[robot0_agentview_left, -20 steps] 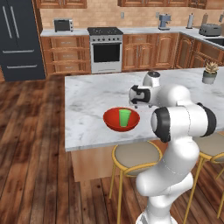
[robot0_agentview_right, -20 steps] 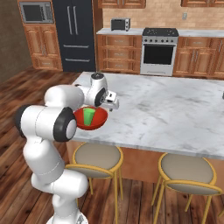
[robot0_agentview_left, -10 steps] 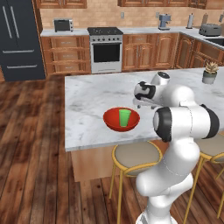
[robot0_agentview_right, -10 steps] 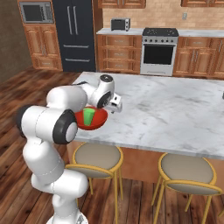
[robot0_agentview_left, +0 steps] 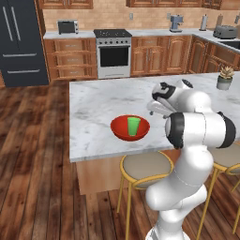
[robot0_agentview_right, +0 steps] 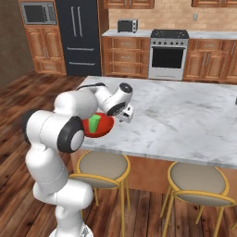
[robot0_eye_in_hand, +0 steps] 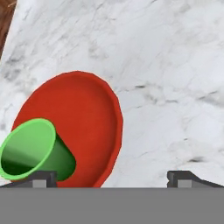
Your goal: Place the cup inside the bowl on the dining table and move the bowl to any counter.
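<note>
Swung rightward since a moment ago, the fingers (robot0_eye_in_hand: 113, 177) hover spread and empty beside the bowl (robot0_agentview_left: 130, 128), cup (robot0_agentview_left: 134, 126) upright inside, on the bench (robot0_agentview_left: 98, 105).

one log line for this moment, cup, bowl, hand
cup: small green tumbler upright in bowl | bowl: glossy red shallow bowl on marble dining table | hand: open, empty, beside bowl

In the right base view the arm covers the left edge of the bowl (robot0_agentview_right: 102, 127), and in the hand view the bottom band cuts off the bowl.
</note>
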Motion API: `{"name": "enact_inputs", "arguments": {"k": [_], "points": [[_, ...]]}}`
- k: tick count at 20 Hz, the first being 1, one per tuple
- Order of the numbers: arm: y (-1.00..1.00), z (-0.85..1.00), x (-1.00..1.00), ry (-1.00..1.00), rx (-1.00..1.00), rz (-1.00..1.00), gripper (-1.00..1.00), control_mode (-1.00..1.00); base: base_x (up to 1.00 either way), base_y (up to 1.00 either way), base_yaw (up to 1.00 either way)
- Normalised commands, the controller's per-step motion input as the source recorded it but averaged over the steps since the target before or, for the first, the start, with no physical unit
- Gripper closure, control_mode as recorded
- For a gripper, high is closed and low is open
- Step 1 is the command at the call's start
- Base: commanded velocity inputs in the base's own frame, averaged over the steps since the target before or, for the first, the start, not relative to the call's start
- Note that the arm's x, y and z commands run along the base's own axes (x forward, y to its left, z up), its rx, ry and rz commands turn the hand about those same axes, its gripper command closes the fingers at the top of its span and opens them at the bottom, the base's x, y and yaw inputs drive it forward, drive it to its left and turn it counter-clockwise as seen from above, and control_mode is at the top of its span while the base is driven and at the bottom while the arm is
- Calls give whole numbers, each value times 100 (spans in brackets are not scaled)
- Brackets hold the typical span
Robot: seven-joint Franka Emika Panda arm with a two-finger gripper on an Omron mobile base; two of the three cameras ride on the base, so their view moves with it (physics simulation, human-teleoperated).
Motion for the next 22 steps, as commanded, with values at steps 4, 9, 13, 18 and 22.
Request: {"name": "enact_inputs", "arguments": {"k": [4,9,13,18,22], "points": [[-12,0,0,0,18,0,-100,-100,0,0,0],[-10,0,0,0,17,0,-100,-100,0,0,0],[-11,0,0,0,15,0,-100,-100,0,0,0],[0,-3,0,0,2,0,-100,-100,0,0,0],[0,-32,1,0,0,0,-100,-100,0,0,0]]}}
